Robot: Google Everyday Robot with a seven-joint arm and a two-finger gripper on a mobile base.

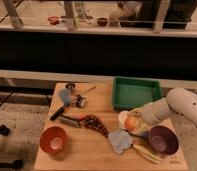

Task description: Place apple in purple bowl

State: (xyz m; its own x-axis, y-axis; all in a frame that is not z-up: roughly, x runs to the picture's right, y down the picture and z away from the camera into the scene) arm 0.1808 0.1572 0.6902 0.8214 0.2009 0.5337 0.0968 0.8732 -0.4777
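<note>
1. Camera view: my gripper (pixel 130 119) sits well above the right half of the table (pixel 87 152), just left of the purple bowl (pixel 153 134). Its jaws are clamped on the apple (pixel 133 123).
2. The apple is beside the bowl, not over it. Letting go here would, I judge, drop it by the blue-grey cloth (pixel 120 141), where it could roll.
3. Carrying it across at this height should clear the rim of the bowl.
</note>
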